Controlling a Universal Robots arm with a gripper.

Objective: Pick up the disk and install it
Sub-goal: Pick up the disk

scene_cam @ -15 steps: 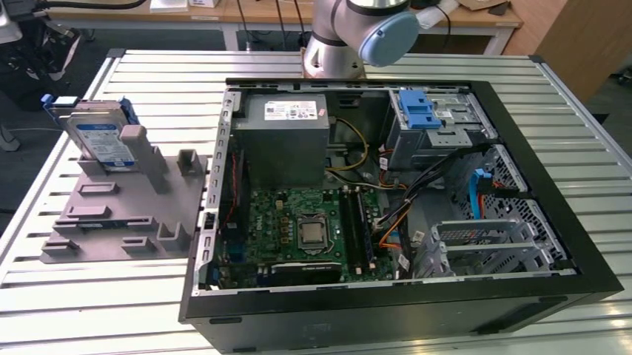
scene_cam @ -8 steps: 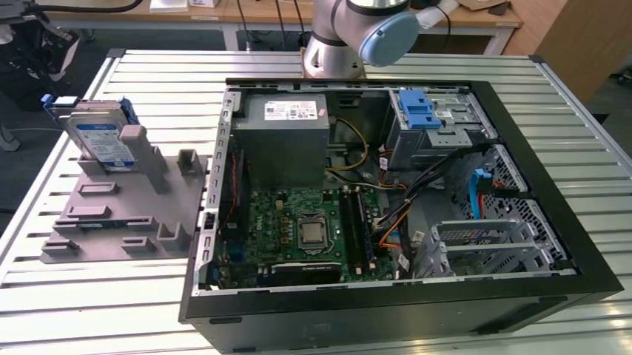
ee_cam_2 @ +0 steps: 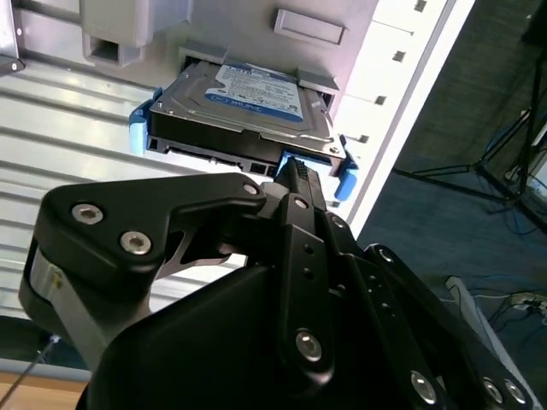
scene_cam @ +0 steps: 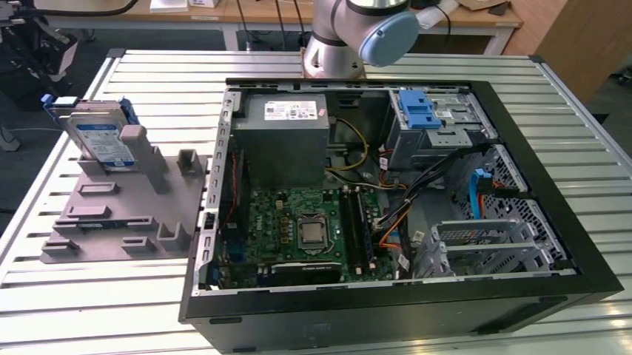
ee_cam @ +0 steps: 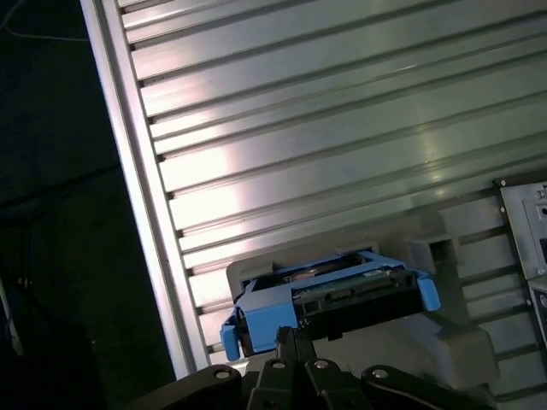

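Tally, standing beside the slatted metal table (scene_cam: 99, 310):

- table: 1
- robot arm (scene_cam: 356, 33): 1
- gripper (ee_cam_2: 291, 175): 1
- disk (scene_cam: 102, 139): 1, the same unit in both wrist views
- grey moulded holder (scene_cam: 129, 211): 1
- open computer case (scene_cam: 395, 318): 1

Inside the case:
- power supply (scene_cam: 286, 133): 1
- motherboard (scene_cam: 286, 222): 1
- processor socket (scene_cam: 312, 231): 1
- drive cage with blue latch (scene_cam: 427, 117): 1
- perforated drive cage (scene_cam: 489, 244): 1
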